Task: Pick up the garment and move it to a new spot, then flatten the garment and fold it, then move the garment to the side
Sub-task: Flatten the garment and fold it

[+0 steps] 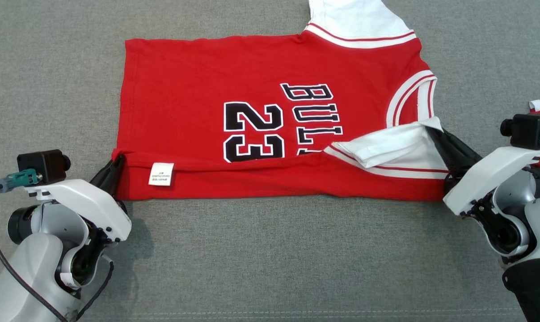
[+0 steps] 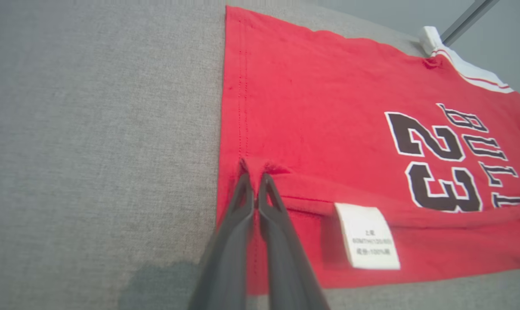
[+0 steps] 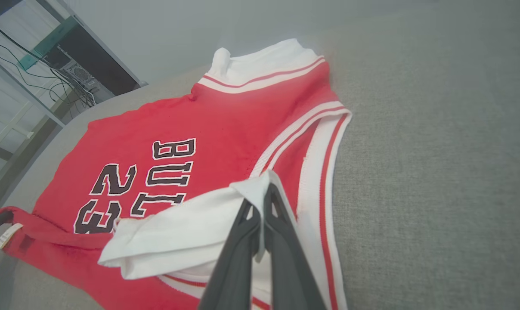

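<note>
Head view: the garment, a red jersey printed with the number 23, lies spread on the grey padded surface. It sits between the two grippers and extends away beyond their fingertips. The near long edge is turned over onto the body in a narrow band. This exposes a white care label just beside the left gripper, on its inner side.

**Step in hand.** Judged from the layout, the garment is already placed and flattened, and the first lengthwise fold is under way. The turned band covers only the lowest part of the print.

**Next move.** Both pinched ends need to be released where they are, by opening the grippers.

**Left gripper.** The fingers are closed together, with no gap at the tips. They pinch the hem corner at the end of the turned band, and the cloth bunches slightly at the tips.

**Right gripper.** The fingers are likewise closed, clamping the white sleeve at its outer corner. The sleeve is drawn inward over the red body. The striped armhole trim lies just past the fingertips.
</note>
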Robot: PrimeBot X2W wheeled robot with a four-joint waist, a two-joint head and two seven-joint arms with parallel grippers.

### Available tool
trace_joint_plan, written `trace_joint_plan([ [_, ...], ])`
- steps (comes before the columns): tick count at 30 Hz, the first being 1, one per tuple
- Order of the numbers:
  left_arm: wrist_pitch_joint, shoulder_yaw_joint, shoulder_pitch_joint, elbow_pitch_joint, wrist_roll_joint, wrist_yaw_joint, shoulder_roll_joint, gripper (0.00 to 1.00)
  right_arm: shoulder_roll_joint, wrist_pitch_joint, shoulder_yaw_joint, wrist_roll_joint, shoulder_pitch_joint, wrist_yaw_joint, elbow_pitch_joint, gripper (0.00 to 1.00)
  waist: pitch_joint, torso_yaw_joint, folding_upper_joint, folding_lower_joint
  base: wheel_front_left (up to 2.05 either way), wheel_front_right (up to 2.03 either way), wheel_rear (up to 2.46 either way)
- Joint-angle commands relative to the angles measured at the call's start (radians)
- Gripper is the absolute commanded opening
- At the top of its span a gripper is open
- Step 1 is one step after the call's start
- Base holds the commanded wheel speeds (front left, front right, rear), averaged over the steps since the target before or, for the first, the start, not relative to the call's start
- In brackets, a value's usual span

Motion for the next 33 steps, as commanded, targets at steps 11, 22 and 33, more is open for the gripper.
trace_joint_plan([
  [11,-0.158,0.075,-0.041,0.026,0.025,0.006,0.015,1.00,-0.054,-0.171,0.048,0.073,-0.038,0.000,0.025,1.00,0.010,0.008,0.0000,0.0000,0.00,0.00,0.00],
  [22,-0.234,0.067,0.112,-0.037,0.072,0.073,0.017,1.00,-0.045,-0.373,-0.016,-0.074,0.148,0.000,-0.027,1.00,-0.006,-0.002,0.0000,0.0000,0.00,0.00,0.00],
  [33,-0.150,0.067,0.175,-0.059,0.027,0.079,0.045,1.00,0.060,-0.327,-0.091,-0.262,0.303,0.000,-0.086,1.00,-0.029,-0.020,0.0000,0.0000,0.00,0.00,0.00],
])
